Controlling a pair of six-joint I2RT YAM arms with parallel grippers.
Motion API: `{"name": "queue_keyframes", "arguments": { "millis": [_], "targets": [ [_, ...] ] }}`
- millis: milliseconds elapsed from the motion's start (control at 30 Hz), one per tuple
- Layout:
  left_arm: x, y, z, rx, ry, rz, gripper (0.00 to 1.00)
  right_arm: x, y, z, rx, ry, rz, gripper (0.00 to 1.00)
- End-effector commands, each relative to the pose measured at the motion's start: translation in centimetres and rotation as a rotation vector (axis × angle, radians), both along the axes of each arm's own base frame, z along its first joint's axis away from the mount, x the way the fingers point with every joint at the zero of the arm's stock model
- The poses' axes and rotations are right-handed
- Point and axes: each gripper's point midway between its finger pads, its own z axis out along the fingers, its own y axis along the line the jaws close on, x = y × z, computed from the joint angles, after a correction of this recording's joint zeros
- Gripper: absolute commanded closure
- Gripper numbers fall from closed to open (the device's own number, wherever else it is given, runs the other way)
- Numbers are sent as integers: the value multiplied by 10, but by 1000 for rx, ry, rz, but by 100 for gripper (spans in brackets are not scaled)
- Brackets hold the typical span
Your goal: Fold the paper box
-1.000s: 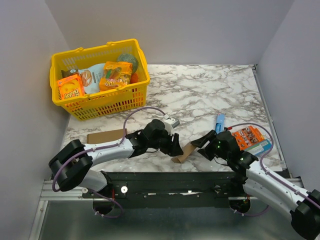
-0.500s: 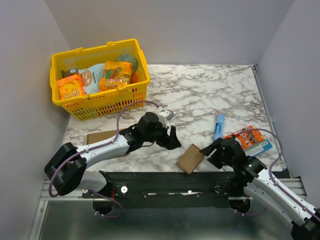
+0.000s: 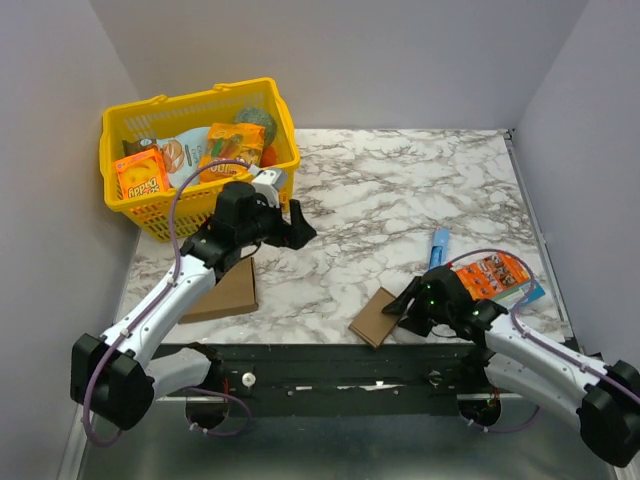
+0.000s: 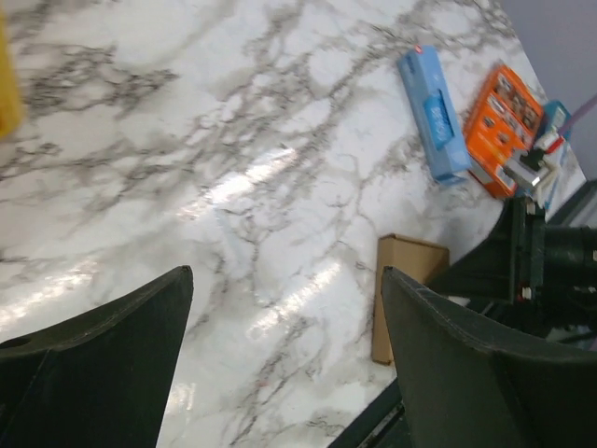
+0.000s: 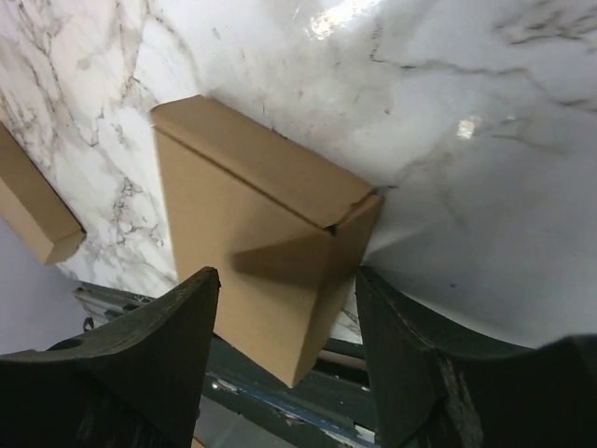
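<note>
The paper box (image 3: 377,317) is located flat at the table's (image 3: 400,190) near edge, beside the right gripper (image 3: 402,306), jaws spread and empty. The left gripper (image 3: 298,228) is likewise released. Light, crease-prone card is expected; a flap edge is to be pinched.

A white desk (image 3: 400,180) veined in grey marble pattern stands enclosed by plain pale grey walls (image 3: 380,60) at the back and both sides. Light from above leaves bright glossy patches on its surface.
</note>
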Motion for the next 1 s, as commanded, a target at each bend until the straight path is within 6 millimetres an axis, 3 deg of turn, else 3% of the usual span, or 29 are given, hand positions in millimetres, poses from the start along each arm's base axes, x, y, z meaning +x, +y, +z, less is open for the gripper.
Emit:
{"name": "queue_keyframes", "arguments": {
  "millis": [0, 67, 167, 367, 500, 600, 633, 700, 833, 967],
  "targets": [
    [17, 43, 3, 49, -4, 102, 10, 14, 47, 27, 148, -57, 123, 32],
    [21, 48, 6, 49, -15, 124, 10, 13, 63, 22, 127, -30, 175, 32],
    [28, 59, 10, 52, -37, 163, 9, 29, 88, 31, 137, -57, 218, 32],
    [42, 78, 27, 43, -87, 240, 9, 79, 147, 50, 170, -176, 312, 32],
    [48, 81, 39, 31, -123, 255, 9, 98, 188, 49, 174, -191, 408, 32],
    [51, 84, 37, 34, -128, 264, 9, 100, 218, 56, 227, -201, 465, 33],
    [52, 85, 36, 37, -131, 270, 9, 96, 226, 49, 231, -186, 484, 33],
    [53, 91, 32, 51, -130, 287, 9, 99, 239, 58, 252, -209, 497, 33],
    [55, 95, 35, 59, -143, 301, 9, 113, 237, 64, 204, -280, 447, 32],
    [55, 98, 37, 56, -148, 308, 9, 127, 230, 98, 171, -419, 439, 27]
  ]
}}
